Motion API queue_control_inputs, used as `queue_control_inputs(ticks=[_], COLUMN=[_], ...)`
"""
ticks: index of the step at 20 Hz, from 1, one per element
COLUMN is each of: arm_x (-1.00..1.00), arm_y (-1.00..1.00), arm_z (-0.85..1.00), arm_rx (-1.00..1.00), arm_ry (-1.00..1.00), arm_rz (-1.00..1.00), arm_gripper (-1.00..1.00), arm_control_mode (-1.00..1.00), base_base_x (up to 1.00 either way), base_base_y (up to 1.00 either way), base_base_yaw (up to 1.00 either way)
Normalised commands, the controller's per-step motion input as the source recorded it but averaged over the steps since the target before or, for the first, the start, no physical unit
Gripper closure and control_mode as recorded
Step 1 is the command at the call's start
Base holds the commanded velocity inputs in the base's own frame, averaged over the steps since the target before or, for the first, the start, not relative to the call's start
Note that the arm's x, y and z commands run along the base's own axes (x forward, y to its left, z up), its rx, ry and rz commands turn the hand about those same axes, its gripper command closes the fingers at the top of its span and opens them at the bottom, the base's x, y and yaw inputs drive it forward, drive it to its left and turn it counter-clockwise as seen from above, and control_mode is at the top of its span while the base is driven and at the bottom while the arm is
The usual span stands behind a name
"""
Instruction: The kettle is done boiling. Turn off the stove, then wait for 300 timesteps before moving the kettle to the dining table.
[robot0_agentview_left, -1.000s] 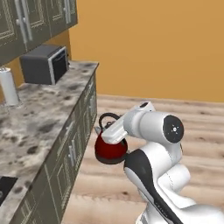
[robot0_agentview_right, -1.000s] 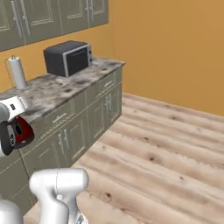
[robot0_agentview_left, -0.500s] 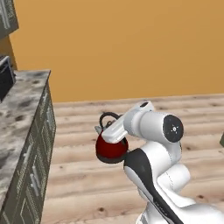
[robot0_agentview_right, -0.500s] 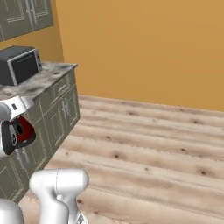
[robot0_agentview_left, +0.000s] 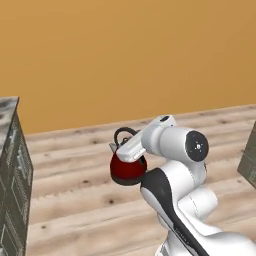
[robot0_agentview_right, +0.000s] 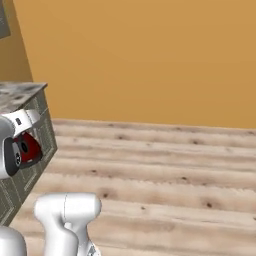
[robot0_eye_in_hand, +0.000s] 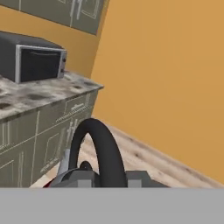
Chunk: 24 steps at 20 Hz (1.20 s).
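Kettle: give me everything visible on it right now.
The kettle is small, squat and glossy red, with a black arched handle and a short spout on its left in the left base view. It hangs upright in the air above the wooden floor, carried by the gripper, which is shut on the handle. Nothing else touches it.

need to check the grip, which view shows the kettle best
The left base view: the whole red kettle hangs above the wood floor, its black handle in the gripper. The right base view shows a red sliver of it behind the arm. The hand view shows its arched handle close up.
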Motion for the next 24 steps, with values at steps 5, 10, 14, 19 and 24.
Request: queue_control_inputs(ticks=[5,10,14,19,24], arm_x=[0.0,0.0,0.0,0.0,0.0], arm_y=[0.0,0.0,0.0,0.0,0.0], arm_z=[0.0,0.0,0.0,0.0,0.0], arm_rx=[0.0,0.0,0.0,0.0,0.0], arm_ry=[0.0,0.0,0.0,0.0,0.0], arm_rz=[0.0,0.0,0.0,0.0,0.0], arm_gripper=[1.0,1.0,1.0,1.0,1.0], arm_control_mode=[1.0,1.0,1.0,1.0,1.0], base_base_x=[0.85,0.85,0.87,0.88,0.88], base_base_y=[-0.42,-0.35,-0.32,-0.28,-0.15], base_base_yaw=[-0.32,-0.35,-0.34,-0.34,-0.34])
